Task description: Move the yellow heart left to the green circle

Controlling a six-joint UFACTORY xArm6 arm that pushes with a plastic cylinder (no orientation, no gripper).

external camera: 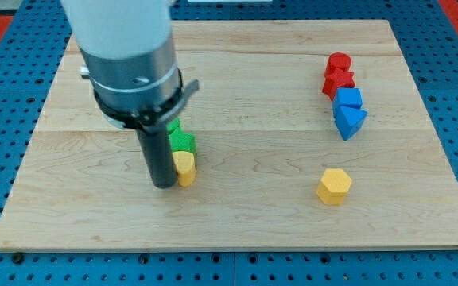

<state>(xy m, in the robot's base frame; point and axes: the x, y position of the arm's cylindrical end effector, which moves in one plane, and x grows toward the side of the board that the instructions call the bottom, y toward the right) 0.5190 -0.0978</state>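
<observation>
A yellow block (184,168), the heart by its place though its shape is partly hidden, lies on the wooden board (253,214) left of centre. It touches a green block (184,143) just above it. A second green block (173,127) peeks out above that, mostly hidden by the arm; I cannot tell which is the circle. My tip (164,184) rests on the board right against the yellow block's left side.
A yellow hexagon (334,186) lies at the lower right. At the upper right stand a red round block (339,63), a red block (339,82), a blue block (348,99) and a blue triangle (350,121) in a column.
</observation>
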